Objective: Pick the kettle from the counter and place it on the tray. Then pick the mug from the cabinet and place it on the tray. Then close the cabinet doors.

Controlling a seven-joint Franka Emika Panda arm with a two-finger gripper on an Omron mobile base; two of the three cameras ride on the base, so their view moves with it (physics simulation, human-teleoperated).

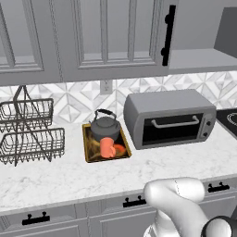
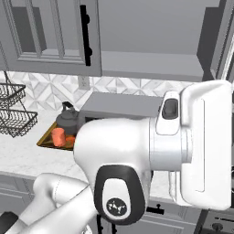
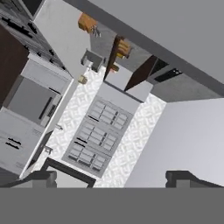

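Observation:
The dark grey kettle [image 1: 105,127] [image 2: 67,119] sits at the back of the golden-rimmed tray [image 1: 92,155] [image 2: 45,139] on the counter [image 1: 69,178]. The orange-red mug [image 1: 108,148] [image 2: 58,136] stands on the tray in front of it. Up on the right the cabinet [image 1: 199,60] [image 2: 146,45] is open, its grey shelf bare. One of the cabinet doors [image 1: 115,37] [image 2: 59,36], with a black bar handle, flanks the opening on the left; the other [image 1: 227,32] [image 2: 224,36] is swung out on the right. My gripper [image 3: 113,178] is open and holds nothing, raised well above the counter.
A grey toaster oven [image 1: 169,118] stands right of the tray, under the open cabinet. Two-tier wire baskets [image 1: 28,132] stand to the left. A dark stove top [image 1: 229,118] lies at the far right. My white arm [image 2: 151,151] blocks much of the right base view.

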